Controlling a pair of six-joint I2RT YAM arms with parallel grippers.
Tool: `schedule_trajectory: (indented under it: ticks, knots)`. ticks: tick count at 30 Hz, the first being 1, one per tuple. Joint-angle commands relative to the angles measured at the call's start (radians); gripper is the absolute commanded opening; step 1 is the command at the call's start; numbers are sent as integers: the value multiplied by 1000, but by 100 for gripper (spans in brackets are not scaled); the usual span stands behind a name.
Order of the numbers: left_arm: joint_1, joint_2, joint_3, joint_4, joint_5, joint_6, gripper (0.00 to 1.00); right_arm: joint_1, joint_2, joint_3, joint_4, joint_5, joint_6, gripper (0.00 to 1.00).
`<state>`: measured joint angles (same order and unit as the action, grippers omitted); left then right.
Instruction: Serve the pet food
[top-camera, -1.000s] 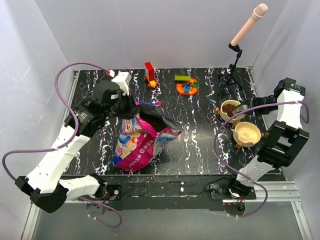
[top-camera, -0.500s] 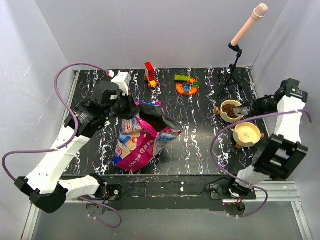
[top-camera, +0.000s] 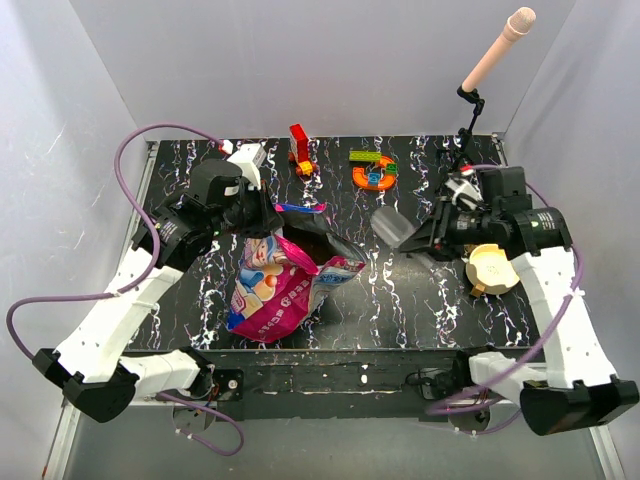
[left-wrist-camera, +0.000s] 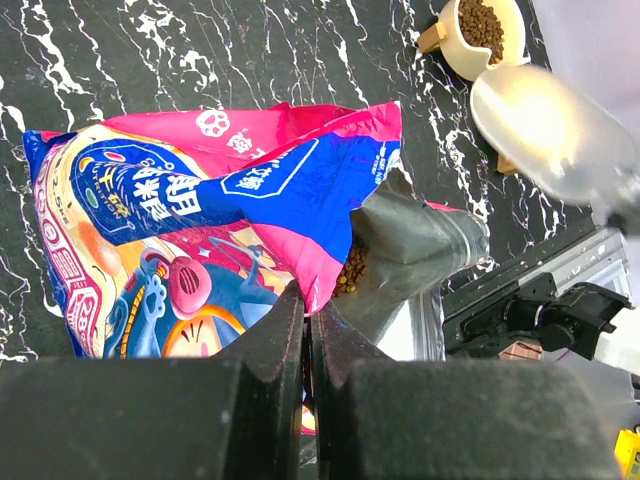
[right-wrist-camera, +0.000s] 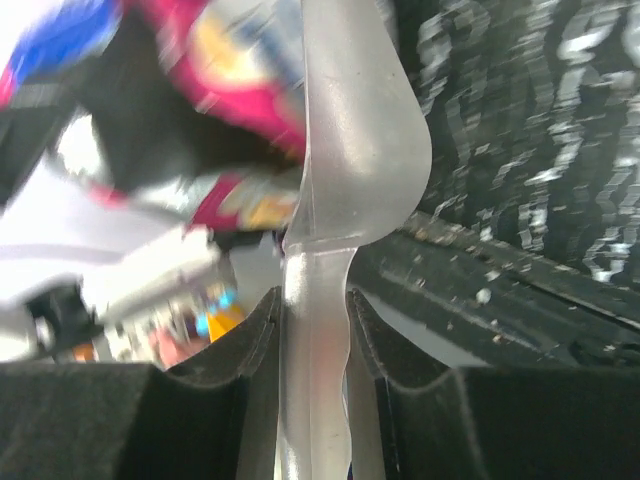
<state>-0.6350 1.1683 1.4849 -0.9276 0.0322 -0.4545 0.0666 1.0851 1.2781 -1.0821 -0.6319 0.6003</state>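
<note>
The pink, white and blue pet food bag (top-camera: 285, 285) lies open at the table's middle left. My left gripper (top-camera: 270, 214) is shut on its upper edge, which also shows in the left wrist view (left-wrist-camera: 305, 305). Brown kibble (left-wrist-camera: 350, 278) shows in the bag's mouth. My right gripper (top-camera: 428, 238) is shut on the handle of a clear plastic scoop (top-camera: 392, 228), held in the air right of the bag. The scoop (right-wrist-camera: 352, 130) looks empty between my right gripper (right-wrist-camera: 315, 310). A cream bowl with kibble (left-wrist-camera: 488, 30) stands at the right, hidden under my right arm in the top view.
An empty cream bowl (top-camera: 495, 268) sits right of my right gripper. Colourful toy blocks (top-camera: 373, 170) and a red toy (top-camera: 300, 148) stand at the back. A microphone on a tripod (top-camera: 468, 130) stands at the back right. White walls enclose the table.
My right arm has swung left from the bowls toward the bag, carrying the scoop. It now covers the kibble bowl in the top view. The left arm and bag have barely moved.
</note>
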Motion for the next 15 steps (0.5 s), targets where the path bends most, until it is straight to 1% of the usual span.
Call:
schedule_trajectory:
  ticks: [1, 4, 6, 11, 13, 15]
  knots:
    - [3, -35, 81, 110, 75, 4, 0, 267, -1, 222, -105, -28, 18, 1]
    - [1, -35, 75, 89, 89, -7, 0, 410, 59, 325, -221, -22, -2, 1]
    - [1, -32, 72, 84, 109, -9, 0, 472, 111, 381, -272, -20, -20, 1]
    - [3, -39, 72, 84, 167, -29, 0, 532, 251, 509, -323, -52, -79, 1]
    - [1, -44, 72, 84, 198, -45, 0, 541, 333, 584, -335, -48, -85, 1]
    - [1, -42, 74, 85, 227, -61, 0, 561, 464, 700, -390, -34, -102, 1]
